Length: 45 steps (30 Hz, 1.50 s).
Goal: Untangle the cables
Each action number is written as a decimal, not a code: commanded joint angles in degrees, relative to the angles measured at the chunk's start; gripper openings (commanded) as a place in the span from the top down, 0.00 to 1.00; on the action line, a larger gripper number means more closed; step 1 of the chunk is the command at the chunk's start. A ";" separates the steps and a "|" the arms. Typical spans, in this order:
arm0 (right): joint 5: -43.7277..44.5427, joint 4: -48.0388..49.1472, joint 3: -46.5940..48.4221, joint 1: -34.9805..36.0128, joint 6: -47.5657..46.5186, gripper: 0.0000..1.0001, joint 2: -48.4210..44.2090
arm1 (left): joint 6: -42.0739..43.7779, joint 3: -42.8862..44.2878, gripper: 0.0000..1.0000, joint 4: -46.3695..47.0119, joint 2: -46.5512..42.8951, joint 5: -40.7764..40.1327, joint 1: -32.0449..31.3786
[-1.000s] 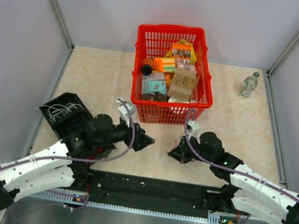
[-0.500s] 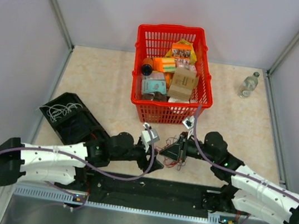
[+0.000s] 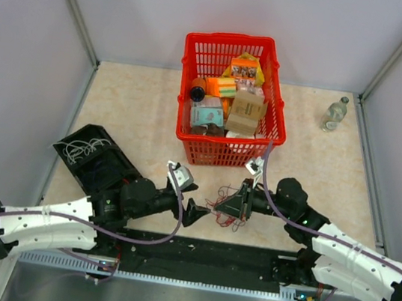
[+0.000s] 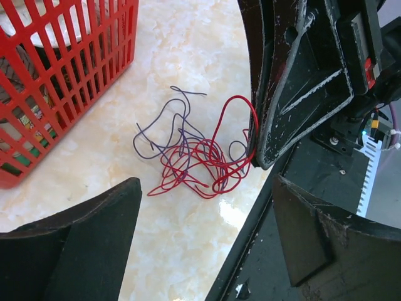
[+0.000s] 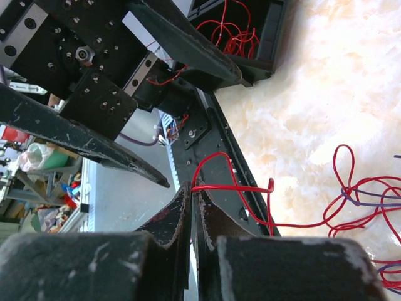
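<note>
Marbled table [image 3: 132, 102]; red basket [image 3: 225, 152] of boxes at back centre, black tray [image 3: 97, 159] at left. Left gripper [image 4: 200, 207]: jaws wide apart, holding nothing, well above the table just beside the tangle. Right gripper [image 5: 190, 191]: pinched tight on one red strand. Cables [image 4: 194, 153] lie loose on the table between the two grippers, in front of the basket.
</note>
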 commanded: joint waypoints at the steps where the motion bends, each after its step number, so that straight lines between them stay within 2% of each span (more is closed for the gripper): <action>1: -1.98 3.74 0.78 0.20 0.80 1.00 -0.52 | 3.08 -0.54 0.12 3.89 0.75 2.85 -0.17; 6: -3.82 6.73 0.87 0.29 2.90 1.00 -0.61 | 4.57 1.48 0.18 3.10 5.23 6.55 -0.17; 12: -8.04 9.19 0.78 0.20 3.96 1.00 0.79 | 8.35 1.13 0.26 12.50 7.95 1.81 -0.08; 14: -8.92 9.63 0.78 0.20 4.13 1.00 1.23 | 9.15 2.62 0.26 12.95 9.19 2.15 -0.08; 16: -9.10 9.55 0.96 0.20 4.14 1.00 1.50 | 10.11 3.59 0.31 13.39 10.68 4.70 0.01; 17: -8.93 9.20 1.13 0.20 4.05 1.00 1.59 | 10.46 4.38 0.43 12.61 11.38 7.49 0.01; 18: -8.49 8.93 1.31 0.20 3.96 1.00 1.33 | 10.82 5.26 0.67 11.29 12.26 8.22 0.01; 19: -7.01 7.54 1.40 0.29 3.70 1.00 0.98 | 10.82 6.22 0.82 9.11 12.79 7.88 0.01; 20: -3.95 4.57 1.83 0.29 3.00 1.00 0.02 | 11.08 6.93 0.92 7.08 12.97 7.18 0.01; 21: 1.74 -0.86 2.19 0.20 1.86 1.00 -1.21 | 11.26 7.28 0.94 4.89 12.71 6.04 0.01; 22: 9.11 -6.31 2.45 0.20 1.15 0.94 -2.88 | 11.35 7.20 0.97 3.65 12.10 3.33 0.01; 23: 15.53 -10.97 2.45 0.29 0.54 0.81 -4.90 | 11.43 7.20 1.00 2.76 11.22 1.30 0.01; 24: 22.64 -16.15 2.28 0.20 0.01 0.67 -6.57 | 11.35 7.28 1.00 1.80 10.17 -0.02 0.01; 25: 27.76 -20.29 2.10 0.20 -0.43 0.49 -8.24 | 10.91 7.55 1.00 1.18 8.42 -1.26 0.01; 26: 31.12 -22.69 1.75 0.20 -1.39 0.37 -9.82 | 10.39 7.98 1.00 0.83 7.10 -1.88 0.01; 29: 37.29 -27.45 0.88 0.20 -3.95 0.22 -13.61 | 8.98 11.14 1.00 0.13 5.15 -1.45 0.01; 32: 40.45 -27.54 -0.88 0.11 -1.07 0.17 -14.41 | 7.83 15.62 1.00 -0.58 5.41 1.71 0.01; 35: 45.13 -29.30 -1.85 -0.85 11.30 0.13 -11.69 | 7.57 20.10 1.00 -1.55 6.20 4.71 0.01; 38: 36.37 -18.36 -3.34 -1.65 12.75 0.12 -6.78 | 6.95 22.84 1.00 -1.82 6.64 6.62 0.01; 40: 26.64 -5.63 -5.18 -1.74 10.91 0.12 -4.49 | 6.51 23.54 1.00 -0.59 6.91 7.69 0.01; 43: 14.05 10.81 -7.91 -1.65 5.39 0.12 -1.76 | 6.34 25.30 1.00 -0.06 7.52 9.19 0.01; 45: 9.55 15.68 -8.97 -1.30 1.78 0.12 -1.23 | 6.34 26.44 1.00 0.29 8.22 9.80 0.01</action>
